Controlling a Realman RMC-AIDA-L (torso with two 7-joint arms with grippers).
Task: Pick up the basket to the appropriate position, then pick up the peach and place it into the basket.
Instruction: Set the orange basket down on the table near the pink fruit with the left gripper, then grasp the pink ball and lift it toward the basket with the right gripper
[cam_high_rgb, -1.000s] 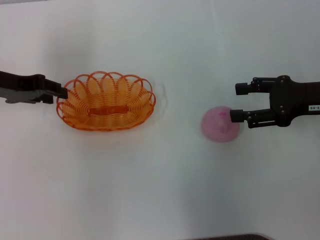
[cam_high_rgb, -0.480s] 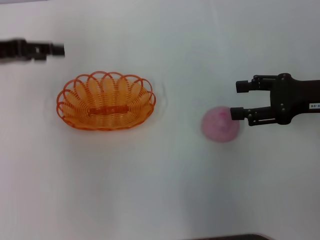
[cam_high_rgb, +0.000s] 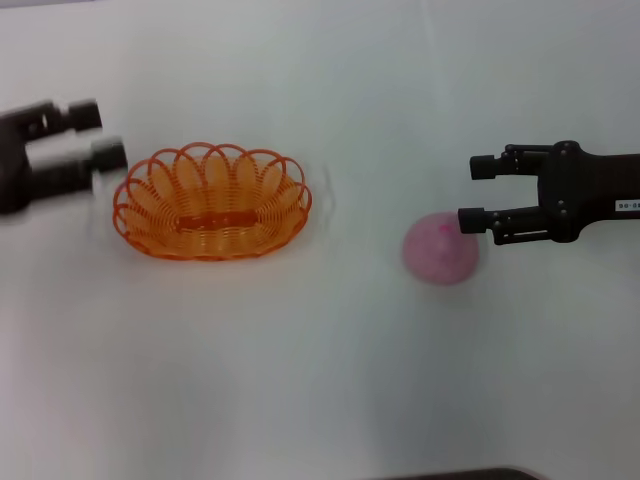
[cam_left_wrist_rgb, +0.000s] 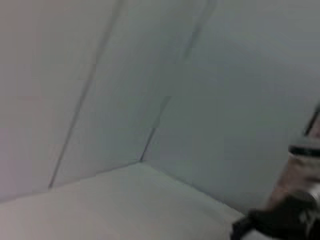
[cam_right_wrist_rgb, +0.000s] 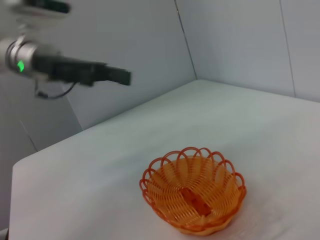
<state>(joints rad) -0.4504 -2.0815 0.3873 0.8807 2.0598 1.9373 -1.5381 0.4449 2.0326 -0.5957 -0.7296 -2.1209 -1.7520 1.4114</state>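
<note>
Item 1, the basket: orange wire, oval, resting flat on the white desk toward the robot's left, empty, no hand on it; judged already placed, so step 1 of 2 reads as done. Item 2, the peach: pink, speckled, on the desk well apart from the basket, toward the robot's right; not lifted, so picking it and setting it into the basket remains. Item 3, the right hand: reaching in from the right, fingers spread wide, holding nothing; the nearer fingertip overlaps the peach's upper right edge in the head view, though contact or height above it cannot be told. The fruit is not yet between the fingers. Item 4, the left hand: blurred, just beside the basket's left rim and apart from it, fingers parted, empty. The right wrist view shows the basket empty, with the left hand raised beyond it.
</note>
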